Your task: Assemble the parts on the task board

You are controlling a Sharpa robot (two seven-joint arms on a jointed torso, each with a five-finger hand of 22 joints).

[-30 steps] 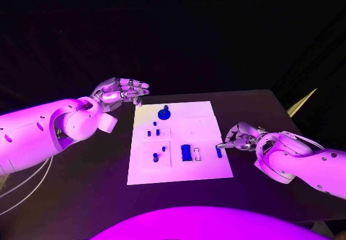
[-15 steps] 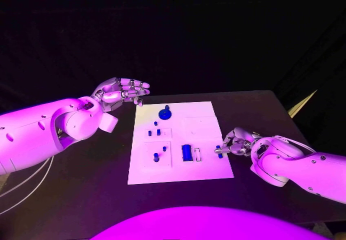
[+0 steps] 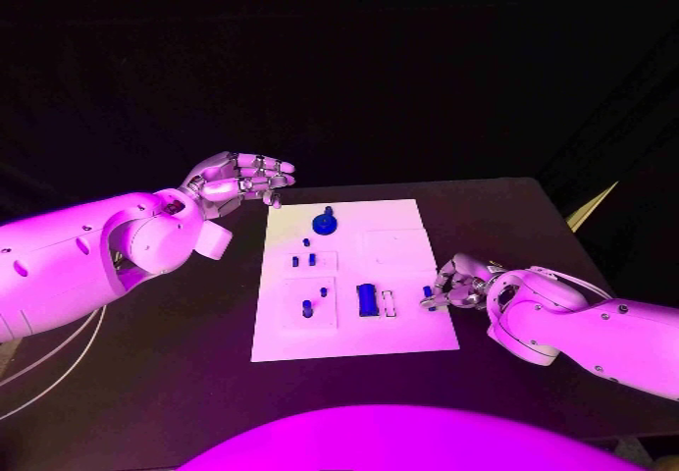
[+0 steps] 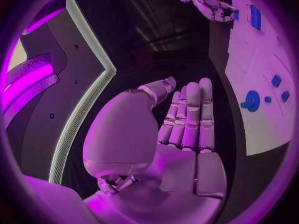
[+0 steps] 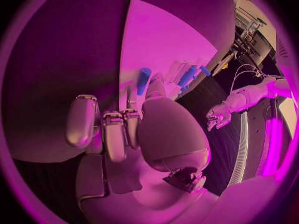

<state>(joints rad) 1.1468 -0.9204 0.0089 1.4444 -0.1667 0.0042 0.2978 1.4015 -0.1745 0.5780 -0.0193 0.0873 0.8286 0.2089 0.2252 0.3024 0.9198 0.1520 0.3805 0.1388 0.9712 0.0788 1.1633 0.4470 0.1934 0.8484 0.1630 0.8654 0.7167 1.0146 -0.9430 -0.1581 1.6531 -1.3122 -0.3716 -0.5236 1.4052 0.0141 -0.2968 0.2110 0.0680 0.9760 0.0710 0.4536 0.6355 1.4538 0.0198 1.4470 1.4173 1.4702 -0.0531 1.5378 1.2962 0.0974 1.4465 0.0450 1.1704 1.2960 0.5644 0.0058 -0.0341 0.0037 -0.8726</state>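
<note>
- Head view: the left hand (image 3: 236,179) hovers beyond the task board's (image 3: 403,334) far left corner, fingers curled in, nothing in them.
- On the board: a round blue part (image 3: 324,225) at the far end, a blue block (image 3: 365,298) nearer.
- The right hand (image 3: 463,282) sits at the board's right edge, fingertips at a small blue part (image 3: 429,291); whether it pinches it, I cannot tell.
</note>
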